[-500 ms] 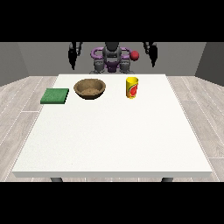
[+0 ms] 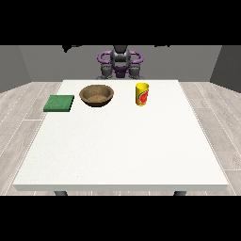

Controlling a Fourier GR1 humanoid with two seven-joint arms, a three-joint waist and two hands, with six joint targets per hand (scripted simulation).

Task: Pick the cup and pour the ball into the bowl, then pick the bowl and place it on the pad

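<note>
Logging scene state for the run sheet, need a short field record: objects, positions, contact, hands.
cup: yellow with red mark, upright, far side of table, right of centre
bowl: brown, left of the cup, apart from it
pad: green, flat, left of the bowl, near the table's left edge, not touching the bowl
ball: not visible
table: white, near half bare
hands: not on any object; only dark traces along the top edge, state unreadable
task progress: nothing picked yet

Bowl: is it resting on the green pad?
No. The bowl sits on the table, apart from the pad.
</note>
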